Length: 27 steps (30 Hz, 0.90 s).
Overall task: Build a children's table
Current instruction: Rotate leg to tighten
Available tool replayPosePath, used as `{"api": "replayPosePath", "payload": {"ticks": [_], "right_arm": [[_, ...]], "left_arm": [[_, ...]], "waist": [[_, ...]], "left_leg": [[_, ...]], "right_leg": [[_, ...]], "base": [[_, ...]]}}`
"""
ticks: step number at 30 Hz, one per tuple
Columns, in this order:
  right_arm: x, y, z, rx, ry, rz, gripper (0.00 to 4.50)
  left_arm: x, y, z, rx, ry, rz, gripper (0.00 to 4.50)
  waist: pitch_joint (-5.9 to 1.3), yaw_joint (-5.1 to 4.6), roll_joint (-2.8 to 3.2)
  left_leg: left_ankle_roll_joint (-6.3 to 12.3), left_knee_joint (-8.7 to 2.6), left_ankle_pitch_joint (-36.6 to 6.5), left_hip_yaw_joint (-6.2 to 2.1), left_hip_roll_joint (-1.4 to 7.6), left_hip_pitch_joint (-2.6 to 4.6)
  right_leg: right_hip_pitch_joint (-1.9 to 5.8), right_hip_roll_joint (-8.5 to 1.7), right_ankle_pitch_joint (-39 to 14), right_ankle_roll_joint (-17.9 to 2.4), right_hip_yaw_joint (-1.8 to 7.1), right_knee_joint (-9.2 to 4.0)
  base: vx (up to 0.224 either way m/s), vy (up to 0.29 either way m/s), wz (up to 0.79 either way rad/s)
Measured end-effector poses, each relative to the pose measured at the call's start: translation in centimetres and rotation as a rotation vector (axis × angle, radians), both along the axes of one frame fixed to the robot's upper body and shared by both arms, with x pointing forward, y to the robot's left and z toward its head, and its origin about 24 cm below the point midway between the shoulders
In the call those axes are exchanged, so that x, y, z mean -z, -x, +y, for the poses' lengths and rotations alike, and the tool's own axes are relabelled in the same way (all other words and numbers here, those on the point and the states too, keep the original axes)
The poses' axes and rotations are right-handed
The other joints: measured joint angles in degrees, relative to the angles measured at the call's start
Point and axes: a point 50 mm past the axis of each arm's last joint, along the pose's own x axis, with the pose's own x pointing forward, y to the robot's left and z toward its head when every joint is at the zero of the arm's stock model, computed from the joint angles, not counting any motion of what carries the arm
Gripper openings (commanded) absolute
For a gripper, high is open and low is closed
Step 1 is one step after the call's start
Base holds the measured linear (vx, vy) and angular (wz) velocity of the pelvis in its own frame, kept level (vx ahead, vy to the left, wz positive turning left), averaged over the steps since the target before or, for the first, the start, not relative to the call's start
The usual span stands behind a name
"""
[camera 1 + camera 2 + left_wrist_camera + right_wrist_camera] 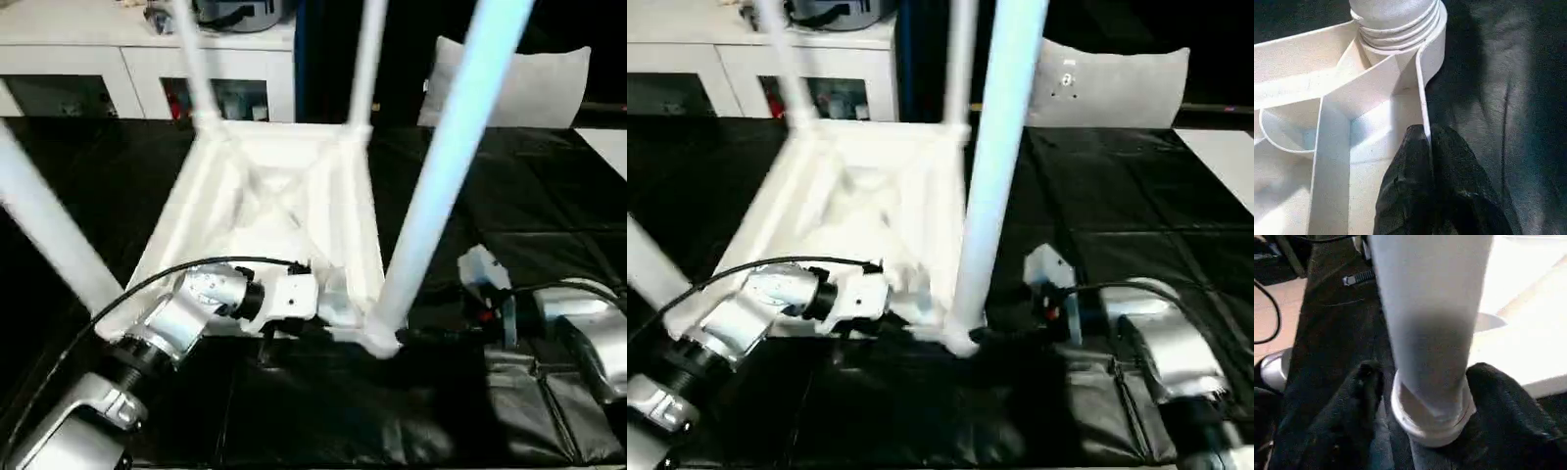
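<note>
From the head views, the white tabletop (279,211) lies upside down on the black cloth (323,411) with its four legs (446,176) sticking up, and a white cabinet (137,69) stands behind it. In the left wrist view, the left gripper (1427,134) pinches the thin rim of the tabletop, fingers squeezed tight, near a corner socket (1400,24). In the right wrist view, the right gripper (1422,396) has a black finger (1359,396) on each side of a leg's bottom end, but I cannot tell whether it squeezes.

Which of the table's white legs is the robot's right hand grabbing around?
The near-right leg, the one nearest the camera. The right gripper has a black finger on each side of its base. The other three legs stand free.
</note>
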Motion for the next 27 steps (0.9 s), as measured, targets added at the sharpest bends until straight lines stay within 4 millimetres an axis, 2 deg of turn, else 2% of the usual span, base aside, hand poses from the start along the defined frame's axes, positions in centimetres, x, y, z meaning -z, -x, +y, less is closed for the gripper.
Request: {"api": "replayPosePath", "payload": {"ticks": [3, 5, 12, 17, 20, 22, 27], "right_arm": [[0.3, 0.1, 0.6, -0.03, -0.018, 0.018, 2.57], [0.4, 0.1, 0.8, -0.042, -0.023, 0.029, 2.26], [0.8, 0.1, 0.8, -0.039, -0.046, 0.052, 1.99], [1.2, 0.4, 1.4, 0.06, -0.103, 0.096, 1.96], [1.4, -0.3, 2.4, 0.204, -0.112, 0.086, 1.96], [1.8, -1.0, 3.0, 0.334, -0.127, 0.076, 1.96], [1.9, -3.0, 4.2, 0.635, -0.129, 0.06, 1.96]], "left_arm": [[0.0, 0.1, -0.1, 0.032, 0.0, 0.0, 0.0], [0.0, 0.1, -0.2, 0.046, 0.002, 0.002, 0.0], [0.1, 0.1, -0.1, 0.056, 0.006, 0.008, 0.0], [0.1, -0.1, 0.1, -0.044, 0.026, 0.061, 0.0], [0.2, -0.5, 0.4, -0.19, 0.03, 0.098, 0.0], [0.4, -0.7, 0.2, -0.299, 0.046, 0.114, 0.0], [0.8, -1.2, -1.7, -0.53, 0.107, 0.142, 0.0]], "waist": [[0.0, 0.09, 0.0], [-0.01, 0.19, 0.0], [-0.01, 0.28, 0.0], [-0.05, 0.06, 0.06], [-0.09, -1.1, 0.12], [-0.07, -2.39, 0.1], [0.0, -5.16, -0.01]], "left_leg": [[0.0, 0.0, 0.0, 0.0, 0.01, -0.01], [0.0, 0.0, 0.0, 0.01, 0.01, -0.01], [-0.01, 0.0, 0.0, 0.03, 0.02, 0.02], [-0.09, 0.0, 0.0, 0.03, 0.06, 0.12], [-0.35, 0.06, 0.0, 0.0, 0.08, 0.24], [-0.4, 0.1, 0.0, 0.0, 0.07, 0.34], [-0.4, 0.22, 0.0, -0.09, 0.07, 0.43]], "right_leg": [[0.0, 0.0, 0.0, 0.0, 0.0, 0.0], [0.0, 0.0, 0.0, 0.0, 0.0, 0.0], [0.0, 0.0, 0.0, 0.0, 0.0, 0.01], [0.01, 0.01, 0.0, 0.0, 0.02, 0.11], [0.01, 0.02, 0.0, 0.2, 0.03, 0.15], [0.03, 0.02, 0.1, 0.3, 0.03, 0.07], [0.08, 0.01, 0.1, 0.3, -0.05, -0.25]], "base": [[0.0, 0.0, 0.0], [0.0, 0.0, 0.0], [0.0, 0.0, 0.0], [0.0, 0.0, 0.0], [0.0, 0.0, 0.0], [0.0, 0.0, 0.0], [0.0, 0.0, 0.0]]}}
